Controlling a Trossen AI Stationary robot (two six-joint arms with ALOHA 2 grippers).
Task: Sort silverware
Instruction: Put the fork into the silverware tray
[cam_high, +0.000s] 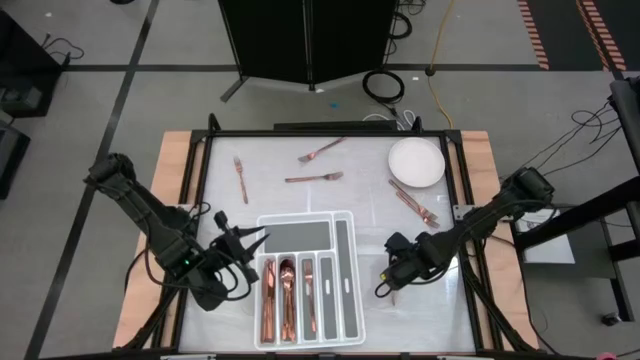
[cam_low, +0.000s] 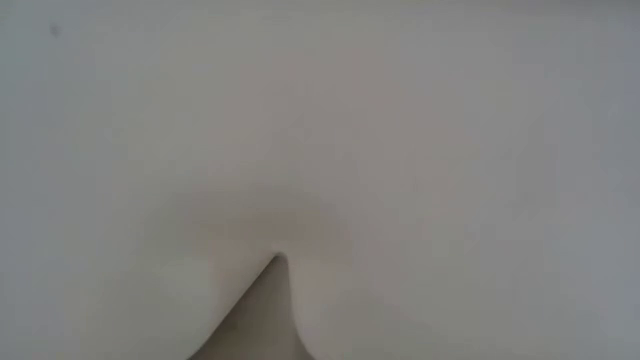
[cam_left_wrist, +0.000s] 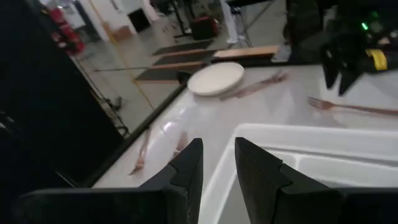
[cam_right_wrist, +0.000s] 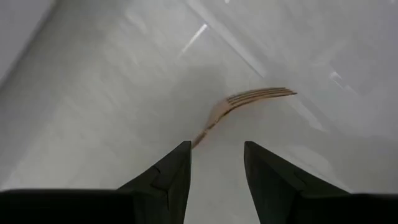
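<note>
Pincer work first: the right pincer (cam_high: 392, 279) is hanging low over the white tabletop (cam_high: 365, 215) just to the right of the white divided tray (cam_high: 342, 328), its two dark fingers (cam_right_wrist: 166, 177) standing apart with nothing clamped between them, and a copper fork (cam_right_wrist: 239, 104) is lying on the surface just ahead of the tips, tines pointing away from the pincer; in the high view that fork is too hidden by the arm to make out. The left pincer (cam_high: 255, 243) is hovering at the tray's upper left corner, its fingers (cam_left_wrist: 186, 171) parted by a narrow gap and gripping nothing, with the tray's rim lying just beyond them. Inside the tray, several copper pieces of silverware (cam_high: 279, 293) are sitting lengthwise in the narrow left compartments, while the wide top compartment and the long right-hand compartment are showing only their grey floors. Farther out on the tabletop, one fork (cam_high: 240, 178) is lying near the left edge, another fork (cam_high: 321, 151) is lying tilted toward the far edge, a third fork (cam_high: 314, 178) is lying just below it, and a small cluster of silverware (cam_high: 412, 201) is resting just beside the round white plate (cam_high: 416, 162) at the far right. The low view is showing a pale surface with a pointed grey shape rising from the bottom edge.
</note>
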